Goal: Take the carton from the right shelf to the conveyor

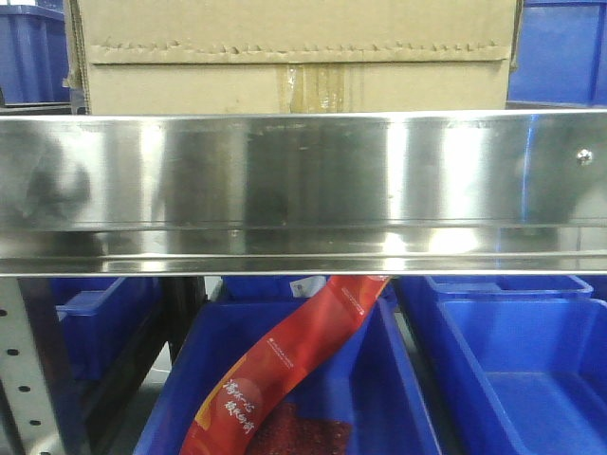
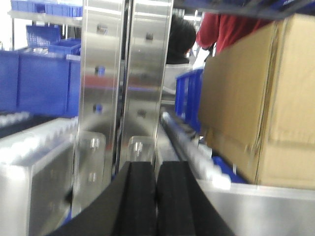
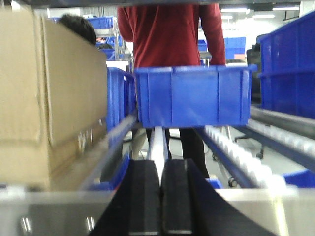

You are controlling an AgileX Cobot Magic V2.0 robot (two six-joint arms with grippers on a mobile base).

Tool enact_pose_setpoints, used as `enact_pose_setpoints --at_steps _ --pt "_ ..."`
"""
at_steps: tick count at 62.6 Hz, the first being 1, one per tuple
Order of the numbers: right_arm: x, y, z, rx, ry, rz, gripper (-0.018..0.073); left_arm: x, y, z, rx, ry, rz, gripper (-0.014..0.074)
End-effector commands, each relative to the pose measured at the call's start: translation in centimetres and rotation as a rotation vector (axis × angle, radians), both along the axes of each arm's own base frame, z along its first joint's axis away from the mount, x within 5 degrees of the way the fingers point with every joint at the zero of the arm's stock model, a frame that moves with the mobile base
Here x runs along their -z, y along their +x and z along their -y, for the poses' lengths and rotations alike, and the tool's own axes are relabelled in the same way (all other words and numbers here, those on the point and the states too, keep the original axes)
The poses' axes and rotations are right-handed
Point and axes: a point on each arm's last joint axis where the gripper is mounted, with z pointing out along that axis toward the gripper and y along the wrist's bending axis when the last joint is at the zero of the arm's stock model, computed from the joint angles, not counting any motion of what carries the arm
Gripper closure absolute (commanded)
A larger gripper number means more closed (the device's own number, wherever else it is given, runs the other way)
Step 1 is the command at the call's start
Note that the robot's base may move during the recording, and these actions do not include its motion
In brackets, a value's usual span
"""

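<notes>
The brown carton (image 1: 294,57) stands on the right shelf behind its shiny steel front rail (image 1: 303,190); a jagged tape strip and a glossy middle seam show on its face. In the left wrist view the carton (image 2: 256,98) is to the right of my left gripper (image 2: 156,169), which is shut with nothing between its black pads. In the right wrist view the carton (image 3: 49,98) is at the left of my right gripper (image 3: 160,167), also shut and empty. Both grippers sit just in front of the rail, apart from the carton. Roller conveyor tracks are in view in both wrist views.
Blue bins (image 1: 512,370) sit on the lower level, one holding a red packet (image 1: 285,370). A blue bin (image 3: 192,96) stands on the roller track ahead of the right gripper, a person in red (image 3: 172,34) behind it. Steel uprights (image 2: 125,78) rise ahead of the left gripper.
</notes>
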Motion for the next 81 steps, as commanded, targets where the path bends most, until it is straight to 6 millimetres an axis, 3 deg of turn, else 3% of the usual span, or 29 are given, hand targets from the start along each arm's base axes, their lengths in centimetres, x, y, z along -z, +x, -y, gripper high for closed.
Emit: enact_pose_setpoints --at_steps 1,7,11,20,25,31,44,56,69,81 --pt "-3.6 -1.2 0.0 -0.005 -0.004 0.038 0.0627 -2.9 -0.8 0.0 -0.011 0.037 0.031 0.0569" --pt "-6.8 -2.4 -0.1 -0.016 -0.008 0.024 0.062 -6.5 -2.0 -0.2 -0.042 0.09 0.04 0.0472" --pt "-8.7 -2.6 -0.2 -0.024 -0.011 0.008 0.0564 -8.8 -2.3 -0.3 -0.055 0.094 0.015 0.0374" --pt "-11.3 -1.8 -0.2 -0.03 -0.012 -0.012 0.0277 -12.4 -1.7 -0.5 -0.068 0.089 -0.058 0.0195" --pt "-11.7 -0.9 -0.2 -0.027 -0.016 -0.031 0.0107 -13.6 -0.9 -0.5 -0.07 0.096 -0.061 0.0144" --pt "-11.5 0.4 -0.2 -0.017 -0.041 -0.092 -0.002 -14.7 -0.2 -0.5 -0.066 0.093 -0.062 0.013" --pt "-12.9 1.5 -0.4 -0.041 -0.046 -0.157 0.0001 -16.7 1.3 0.4 0.066 0.131 -0.132 0.013" --pt "-15.3 2.7 -1.3 -0.145 -0.057 -0.178 0.0001 -19.1 3.9 3.2 0.332 0.198 -0.214 0.0132" --pt "-18.3 6.3 -3.3 -0.27 -0.08 -0.249 0.0001 -22.2 8.7 7.9 0.506 0.247 -0.27 0.0132" --pt "-22.4 10.8 -5.0 -0.298 -0.109 -0.403 0.0001 -25.1 15.2 10.8 0.461 0.205 -0.461 0.0132"
